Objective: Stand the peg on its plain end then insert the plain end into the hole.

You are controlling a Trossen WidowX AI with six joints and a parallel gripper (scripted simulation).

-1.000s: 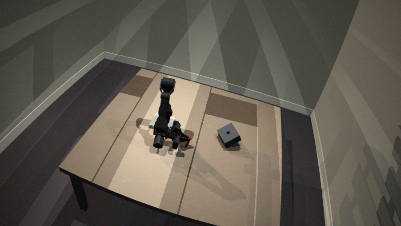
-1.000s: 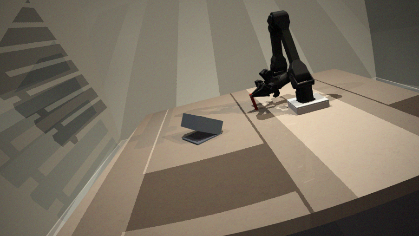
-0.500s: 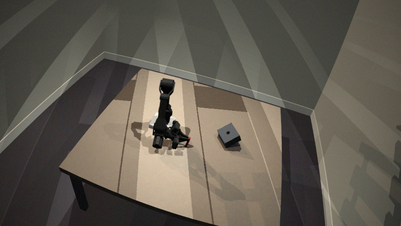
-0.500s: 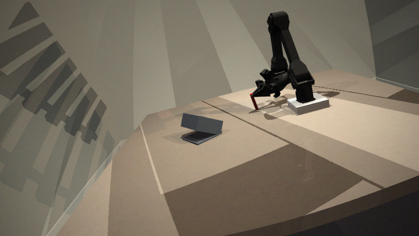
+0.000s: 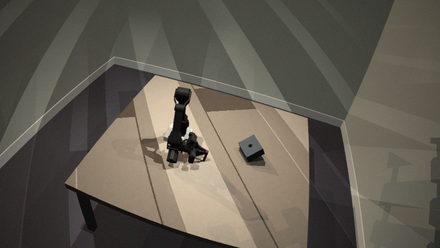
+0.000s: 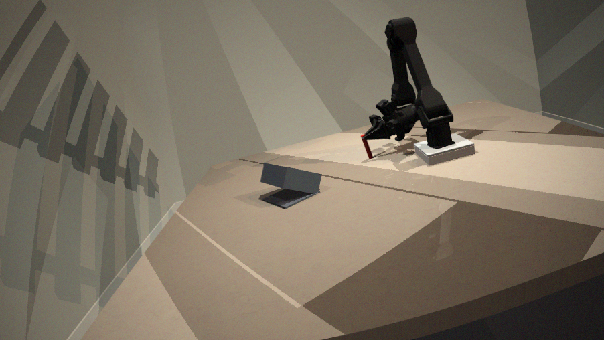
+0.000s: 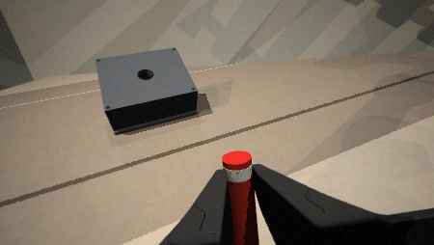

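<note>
The red peg (image 5: 205,156) (image 6: 367,148) (image 7: 242,212) has its white-banded end up and its plain end down. It stands close to upright, leaning a little in the exterior view. My gripper (image 5: 206,152) (image 6: 364,137) (image 7: 238,175) is shut on the peg just below its top, by the white band. The plain end is at or just above the table; I cannot tell if it touches. The grey sloped panel (image 5: 256,149) (image 6: 291,178) (image 7: 122,89) stands apart from the peg. Its hole (image 5: 250,145) (image 7: 146,74) is dark and empty; the exterior view hides it.
The arm's white base (image 5: 168,133) (image 6: 450,152) stands on the table (image 5: 123,172) (image 6: 380,236) behind the gripper. The panel has a flat foot (image 6: 287,198) under its raised block. Shadows and light bands cross the table top.
</note>
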